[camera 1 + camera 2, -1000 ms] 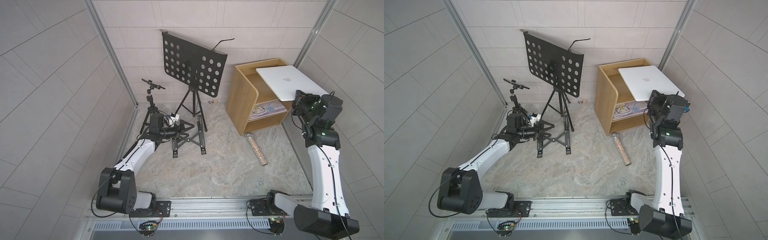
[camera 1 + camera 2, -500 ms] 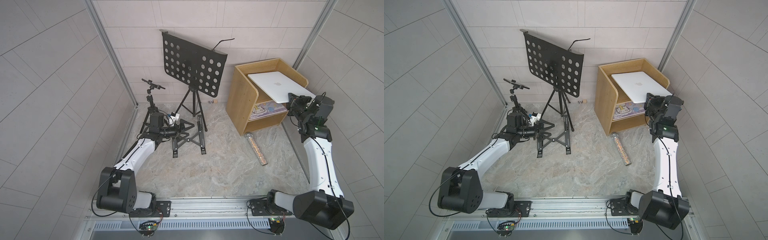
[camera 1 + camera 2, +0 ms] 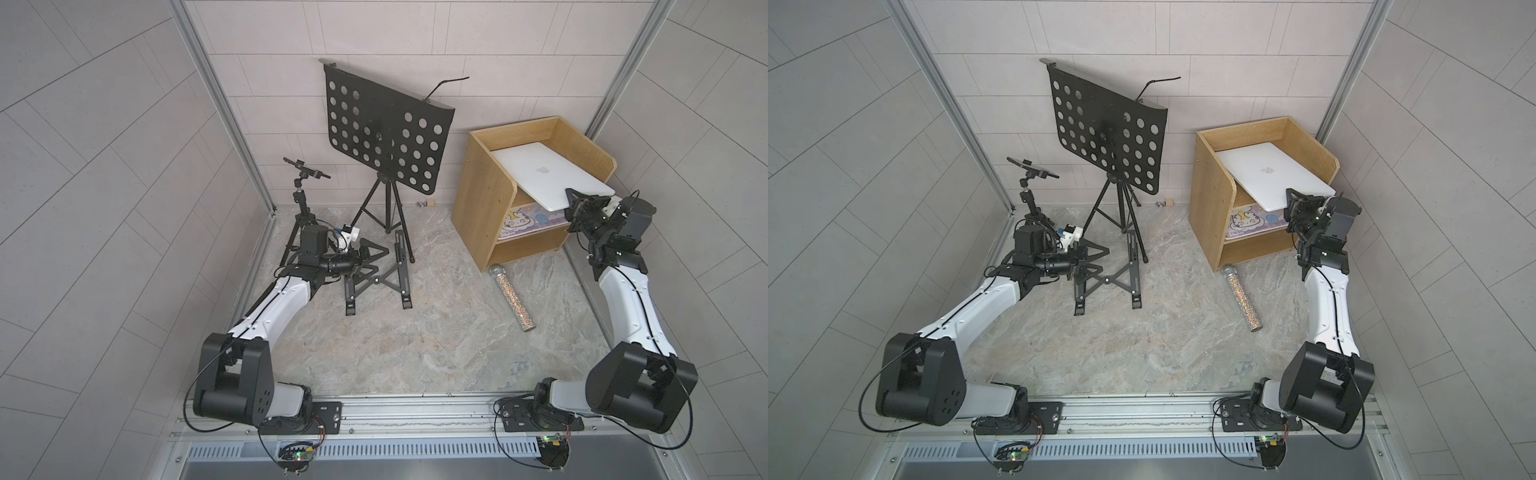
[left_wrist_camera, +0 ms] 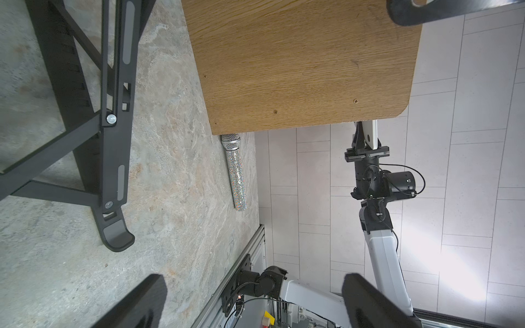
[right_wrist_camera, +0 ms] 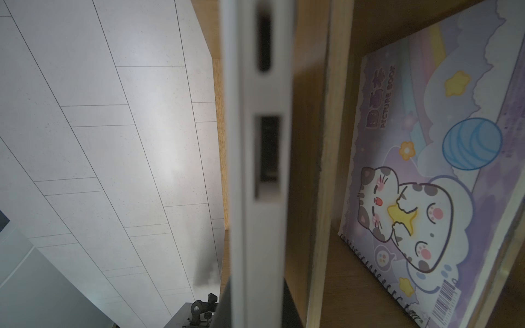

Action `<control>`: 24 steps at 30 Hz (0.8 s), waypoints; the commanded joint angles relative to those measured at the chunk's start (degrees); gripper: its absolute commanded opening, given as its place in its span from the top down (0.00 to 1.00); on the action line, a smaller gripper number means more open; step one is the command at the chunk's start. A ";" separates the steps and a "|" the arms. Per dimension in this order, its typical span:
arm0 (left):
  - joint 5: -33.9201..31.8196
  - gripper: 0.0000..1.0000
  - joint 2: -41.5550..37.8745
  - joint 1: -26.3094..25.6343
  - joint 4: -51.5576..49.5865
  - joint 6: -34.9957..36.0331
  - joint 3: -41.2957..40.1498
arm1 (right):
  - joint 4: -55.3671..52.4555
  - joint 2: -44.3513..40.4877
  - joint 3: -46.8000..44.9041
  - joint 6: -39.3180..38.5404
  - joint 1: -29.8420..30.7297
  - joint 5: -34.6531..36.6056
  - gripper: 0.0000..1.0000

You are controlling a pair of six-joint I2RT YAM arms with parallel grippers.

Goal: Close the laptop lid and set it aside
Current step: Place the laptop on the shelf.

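A silver glittered microphone (image 3: 510, 297) lay on the marbled floor (image 3: 436, 332). The left gripper (image 3: 365, 258), jaws wide apart and empty, hovered at the black folding X-frame stand (image 3: 376, 280). The right gripper (image 3: 575, 203) clamped the overhanging near corner of the closed, thin silver-white laptop (image 3: 544, 174) atop the open-fronted wooden cabinet (image 3: 486, 199).

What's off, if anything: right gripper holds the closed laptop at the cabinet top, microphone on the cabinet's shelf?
The microphone is on the floor in front of the cabinet, not its shelf; both top views show it. Right gripper does hold the closed laptop at the cabinet top.
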 commanded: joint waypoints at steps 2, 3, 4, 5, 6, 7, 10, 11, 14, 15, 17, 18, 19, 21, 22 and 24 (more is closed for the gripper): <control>0.84 0.00 0.85 -0.21 -1.71 1.75 2.05 | 16.13 -0.52 -0.34 -0.21 -0.38 -3.71 1.00; 0.77 0.00 0.89 -0.22 -1.80 1.79 2.09 | 16.43 -0.26 -0.56 -0.16 -0.38 -3.66 1.00; 0.77 0.00 0.97 -0.24 -1.83 1.83 2.14 | 16.47 -0.12 -0.76 -0.19 -0.38 -3.57 1.00; 0.78 0.00 1.05 -0.22 -1.89 1.83 2.15 | 16.48 0.04 -0.78 -0.43 -0.38 -3.43 1.00; 0.70 0.00 1.14 -0.27 -1.91 1.83 2.18 | 16.37 0.11 -0.75 -0.69 -0.33 -3.32 0.99; 0.73 0.00 1.23 -0.28 -1.91 1.83 2.18 | 16.04 0.21 -0.54 -0.81 -0.29 -3.29 0.98; 0.74 0.00 1.50 -0.26 -2.00 1.79 2.33 | 16.16 0.81 -0.46 -0.97 -0.08 -3.78 0.95; 0.74 0.00 1.58 -0.23 -2.00 1.78 2.35 | 16.75 1.11 -0.63 -0.91 0.11 -3.81 0.95; 0.80 0.00 1.79 -0.21 -2.00 1.68 2.45 | 17.74 1.27 -1.56 -0.63 1.30 -2.64 0.94; 0.79 0.00 1.78 -0.22 -1.94 1.67 2.52 | 17.87 1.17 -1.81 -0.87 1.87 -2.00 0.94; 0.81 0.00 1.81 -0.28 -1.98 1.66 2.54 | 17.35 0.91 -2.12 -1.49 2.83 -0.92 0.93; 0.85 0.00 1.78 -0.23 -1.96 1.66 2.55 | 16.99 0.82 -2.13 -1.81 3.25 -0.53 0.92; 0.80 0.00 1.74 -0.19 -1.99 1.66 2.47 | 16.71 0.84 -2.16 -2.12 3.57 -0.26 0.90; 0.83 0.00 1.54 -0.25 -2.08 1.79 2.38 | 16.16 0.73 -2.31 -2.47 3.96 0.18 0.88; 0.72 0.00 1.44 -0.26 -2.09 1.83 2.36 | 15.94 0.70 -2.43 -2.65 4.13 0.36 0.87; 0.73 0.00 1.35 -0.27 -2.09 1.89 2.19 | 15.28 0.56 -2.50 -2.91 4.48 0.57 0.84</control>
